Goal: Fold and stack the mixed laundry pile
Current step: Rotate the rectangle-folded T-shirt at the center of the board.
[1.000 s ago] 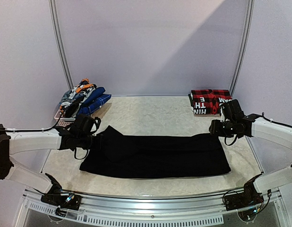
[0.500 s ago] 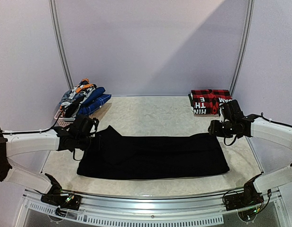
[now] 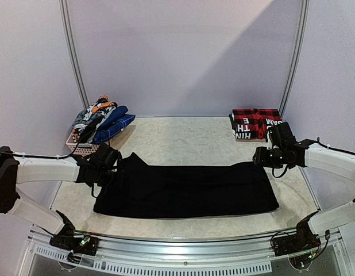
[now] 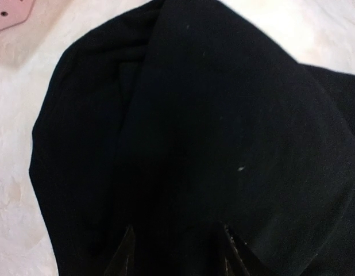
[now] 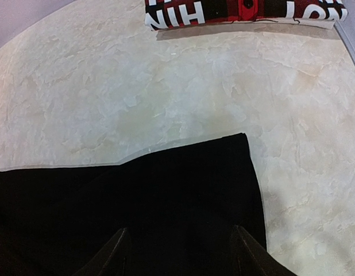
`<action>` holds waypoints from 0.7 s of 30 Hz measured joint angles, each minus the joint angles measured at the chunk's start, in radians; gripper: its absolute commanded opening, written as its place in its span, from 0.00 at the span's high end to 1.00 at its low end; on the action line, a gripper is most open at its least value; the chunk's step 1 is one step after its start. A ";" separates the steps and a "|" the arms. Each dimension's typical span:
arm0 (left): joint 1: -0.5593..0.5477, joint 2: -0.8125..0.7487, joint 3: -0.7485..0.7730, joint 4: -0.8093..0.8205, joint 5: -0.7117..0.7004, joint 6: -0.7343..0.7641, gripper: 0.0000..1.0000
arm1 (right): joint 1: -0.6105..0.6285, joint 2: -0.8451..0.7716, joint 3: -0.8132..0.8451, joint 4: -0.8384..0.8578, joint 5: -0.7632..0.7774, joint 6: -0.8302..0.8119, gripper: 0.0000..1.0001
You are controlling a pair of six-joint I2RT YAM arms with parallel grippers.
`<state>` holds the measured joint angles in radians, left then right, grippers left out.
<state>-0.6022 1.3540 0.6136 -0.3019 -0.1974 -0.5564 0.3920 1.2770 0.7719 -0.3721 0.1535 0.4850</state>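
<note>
The large black trousers lie folded in a long band across the middle of the table. My left gripper hovers over their bunched left end, and in the left wrist view my left gripper stands open with the black cloth below it. My right gripper is over the far right corner; in the right wrist view my right gripper is open above that corner, holding nothing. The rest of the mixed laundry pile, with blue, grey and orange pieces, sits at the back left.
A pale lattice basket holds the pile at the back left; its corner shows in the left wrist view. A folded red-and-black plaid garment with white letters lies at the back right, also seen as a garment ahead of the right wrist.
My left gripper has opened and let go of the trousers' left end, which has settled onto the table. The left arm shifted slightly down. The right arm has not moved.
</note>
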 measured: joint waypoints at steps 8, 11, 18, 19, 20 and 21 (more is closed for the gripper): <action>0.000 -0.018 -0.001 -0.037 0.009 -0.007 1.00 | 0.000 0.010 0.000 0.001 -0.006 0.000 0.41; -0.001 -0.025 -0.001 -0.039 0.009 -0.018 1.00 | 0.000 0.015 0.000 0.001 -0.008 0.000 0.41; -0.003 -0.081 0.008 -0.101 -0.002 -0.023 1.00 | 0.000 0.015 -0.002 0.006 -0.013 0.000 0.41; -0.006 -0.091 0.016 -0.124 -0.008 -0.024 1.00 | 0.000 0.015 -0.002 0.007 -0.014 0.000 0.41; -0.008 -0.099 0.023 -0.140 -0.013 -0.025 1.00 | 0.000 0.015 -0.003 0.008 -0.017 0.000 0.41; -0.011 -0.109 0.032 -0.161 -0.020 -0.028 1.00 | 0.000 0.015 -0.006 0.010 -0.018 0.000 0.41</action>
<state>-0.6128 1.2449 0.6453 -0.4629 -0.2173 -0.5846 0.3920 1.2919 0.7662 -0.3626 0.1352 0.4850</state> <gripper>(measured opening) 0.015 0.591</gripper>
